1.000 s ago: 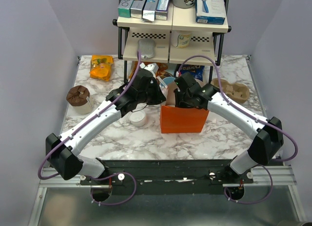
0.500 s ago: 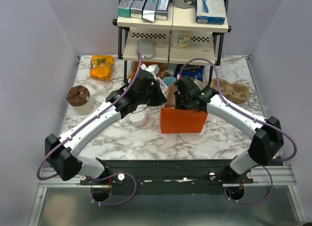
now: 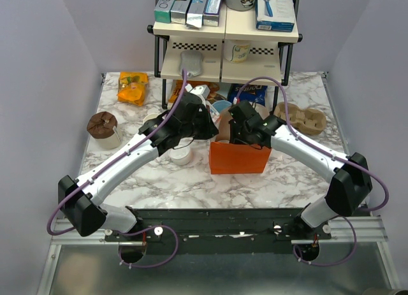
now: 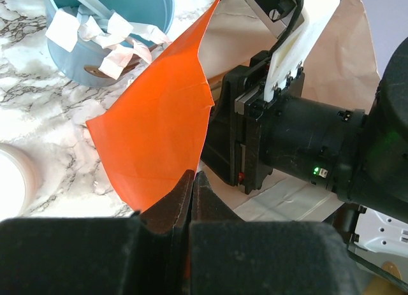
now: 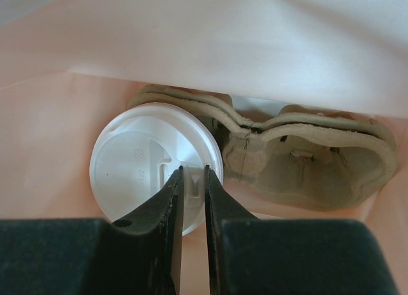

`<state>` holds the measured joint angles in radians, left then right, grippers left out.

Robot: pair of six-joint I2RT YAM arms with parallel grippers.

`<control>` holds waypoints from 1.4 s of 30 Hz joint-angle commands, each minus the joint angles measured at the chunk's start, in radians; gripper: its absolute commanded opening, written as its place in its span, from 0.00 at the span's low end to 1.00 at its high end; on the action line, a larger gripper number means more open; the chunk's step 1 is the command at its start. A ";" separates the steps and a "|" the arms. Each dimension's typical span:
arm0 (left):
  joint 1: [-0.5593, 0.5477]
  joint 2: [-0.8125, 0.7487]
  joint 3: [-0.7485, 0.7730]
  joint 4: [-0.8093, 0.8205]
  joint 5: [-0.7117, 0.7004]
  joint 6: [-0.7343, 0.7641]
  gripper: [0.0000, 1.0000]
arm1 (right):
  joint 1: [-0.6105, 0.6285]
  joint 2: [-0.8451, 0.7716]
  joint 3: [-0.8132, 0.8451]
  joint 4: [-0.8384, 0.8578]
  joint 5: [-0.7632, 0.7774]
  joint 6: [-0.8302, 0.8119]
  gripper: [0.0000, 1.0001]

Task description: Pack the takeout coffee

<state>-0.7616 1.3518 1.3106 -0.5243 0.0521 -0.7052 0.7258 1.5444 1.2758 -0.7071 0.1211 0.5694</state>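
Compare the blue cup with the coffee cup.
The blue cup is open-topped and holds white packets; the coffee cup is lidded. The blue cup stands on the table outside the orange bag; the coffee cup sits inside it, by a cardboard carrier. Both are round and upright.

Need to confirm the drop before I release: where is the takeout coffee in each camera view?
Top external: hidden, down inside the orange bag under the right arm.
Left wrist: not in it; only the bag's orange wall, pinched by the left claw.
Right wrist: takeout coffee, white lid left of centre, right claw on it.
Shared landmark: the orange bag; its pale inside fills the right wrist view.
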 commanded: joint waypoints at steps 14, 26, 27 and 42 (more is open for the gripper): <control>-0.013 -0.019 -0.011 -0.022 -0.032 -0.017 0.04 | 0.007 -0.018 -0.029 0.031 0.005 0.026 0.03; -0.019 -0.025 -0.014 -0.025 -0.044 -0.020 0.05 | 0.007 -0.027 -0.038 0.038 -0.009 0.035 0.12; -0.021 -0.023 -0.014 -0.025 -0.044 -0.020 0.05 | 0.007 -0.029 -0.038 0.037 -0.009 0.035 0.12; -0.022 -0.017 -0.002 -0.040 -0.067 -0.023 0.08 | 0.007 -0.032 -0.029 0.015 0.000 0.055 0.40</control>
<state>-0.7746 1.3502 1.3106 -0.5278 0.0254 -0.7227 0.7258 1.5337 1.2533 -0.6823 0.1211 0.6033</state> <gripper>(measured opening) 0.076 0.389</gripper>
